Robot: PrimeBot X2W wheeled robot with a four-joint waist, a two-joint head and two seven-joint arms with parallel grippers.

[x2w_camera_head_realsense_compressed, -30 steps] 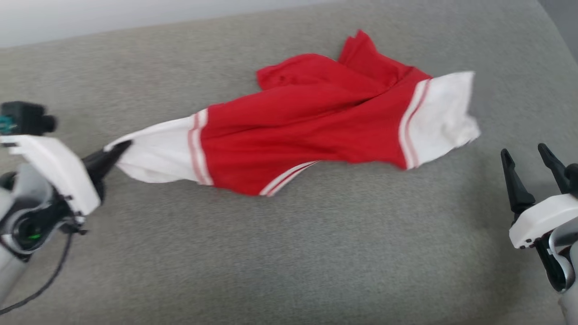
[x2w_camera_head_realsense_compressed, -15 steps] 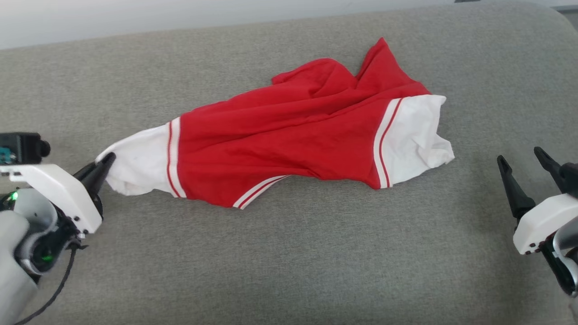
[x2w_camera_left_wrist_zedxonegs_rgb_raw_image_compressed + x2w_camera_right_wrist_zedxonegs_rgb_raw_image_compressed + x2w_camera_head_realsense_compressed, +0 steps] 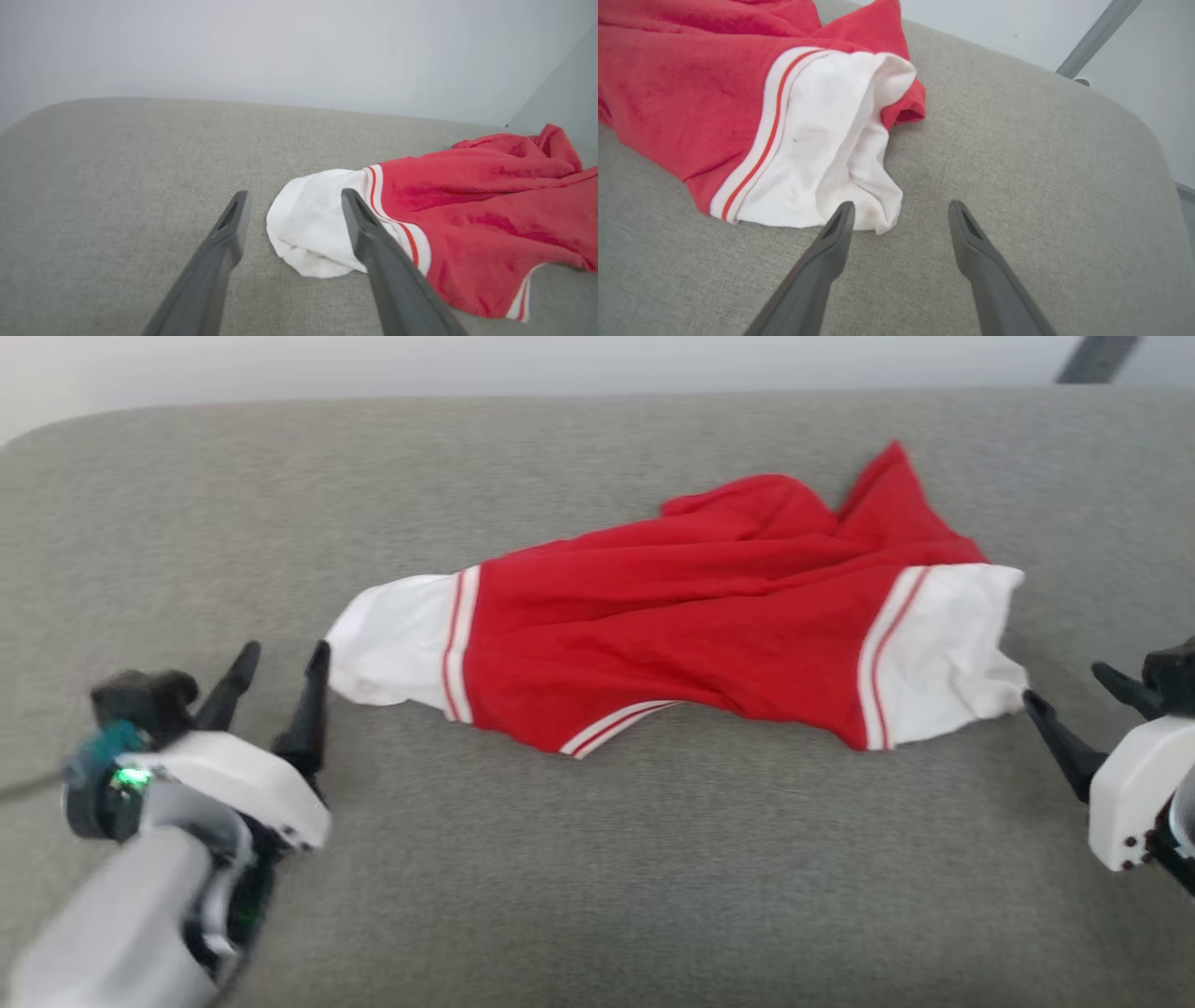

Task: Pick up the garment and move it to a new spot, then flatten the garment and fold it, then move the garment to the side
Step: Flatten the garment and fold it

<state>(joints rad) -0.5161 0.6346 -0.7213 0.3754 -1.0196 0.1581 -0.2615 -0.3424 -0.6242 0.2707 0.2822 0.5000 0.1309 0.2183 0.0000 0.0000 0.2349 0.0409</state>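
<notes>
The garment (image 3: 691, 625) lies stretched along the tabletop (image 3: 597, 896), white ends at nine and three o'clock, probably laid out for flattening. The left claw (image 3: 285, 651) gapes wide and empty beside the nine o'clock end. The right claw (image 3: 1064, 681), equally wide, meets the three o'clock end (touching or just shy, I cannot tell). Bunched red folds at one o'clock hide any print.
</notes>
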